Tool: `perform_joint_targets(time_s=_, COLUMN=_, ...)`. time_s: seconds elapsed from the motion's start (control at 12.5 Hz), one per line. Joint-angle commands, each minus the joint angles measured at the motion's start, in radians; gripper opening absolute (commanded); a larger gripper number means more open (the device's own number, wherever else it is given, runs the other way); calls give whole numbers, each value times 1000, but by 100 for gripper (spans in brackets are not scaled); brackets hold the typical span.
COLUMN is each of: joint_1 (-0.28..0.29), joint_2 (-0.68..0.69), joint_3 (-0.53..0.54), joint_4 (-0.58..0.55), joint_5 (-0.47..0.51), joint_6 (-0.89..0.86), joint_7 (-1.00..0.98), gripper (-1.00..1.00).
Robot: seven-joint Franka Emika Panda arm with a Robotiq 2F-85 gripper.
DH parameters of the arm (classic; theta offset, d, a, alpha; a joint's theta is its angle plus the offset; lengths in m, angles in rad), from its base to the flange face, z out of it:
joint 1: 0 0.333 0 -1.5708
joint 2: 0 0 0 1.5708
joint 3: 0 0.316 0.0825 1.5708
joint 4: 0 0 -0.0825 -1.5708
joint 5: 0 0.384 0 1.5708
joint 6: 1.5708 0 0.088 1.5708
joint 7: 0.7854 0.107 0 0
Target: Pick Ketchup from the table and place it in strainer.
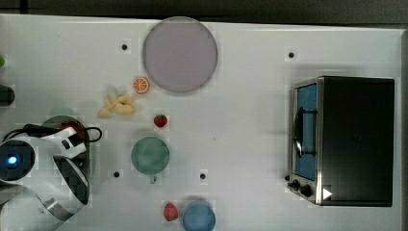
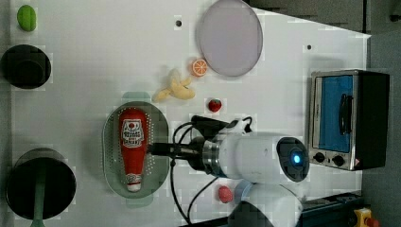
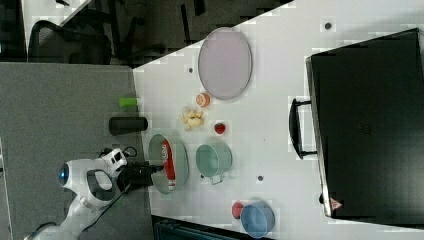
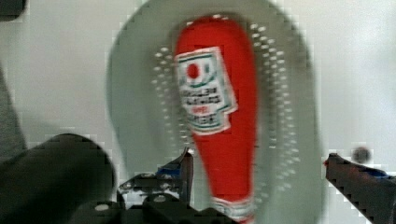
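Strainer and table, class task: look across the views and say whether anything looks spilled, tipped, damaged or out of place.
Nothing stands out. The Ketchup lies flat inside the strainer, cap on, nothing spilled. The gripper sits over it with its fingers open. The banana, orange slice and strawberry lie loose on the table, undamaged.

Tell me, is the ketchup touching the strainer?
Touching. The left view shows the ketchup lying flat on the strainer floor; the wrist view shows the same.

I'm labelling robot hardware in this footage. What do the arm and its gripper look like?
The arm has glossy white rounded shells with a glowing blue light on one joint. A silver ring leads to the black gripper, and loose black cables loop around the wrist.
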Motion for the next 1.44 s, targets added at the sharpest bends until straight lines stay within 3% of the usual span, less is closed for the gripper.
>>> perform_joint_targets(time_s=0.08, joint_1=-91, joint_2=-158, joint_3=-10, joint_4=27, joint_5=-5, joint_6=-162, joint_7=64, gripper=100)
perform_joint_targets(time_s=0.32, joint_1=-173, joint_2=-305, joint_3=-81, joint_4=27, joint_5=-5, joint_6=-288, joint_7=62, gripper=100)
perform_joint_targets(time_s=0.56, joint_1=-226, joint_2=-446, joint_3=-226, joint_4=30, joint_5=-5, joint_6=-366, joint_7=58, gripper=100)
perform_joint_targets(time_s=0.96, joint_1=-235, joint_2=-572, joint_3=-464, joint_4=97, joint_5=6, joint_6=-565, joint_7=57, gripper=100)
perform_joint_targets(time_s=1.44, joint_1=-234, joint_2=-572, joint_3=-508, joint_4=270, joint_5=36, joint_6=-833, joint_7=52, gripper=100)
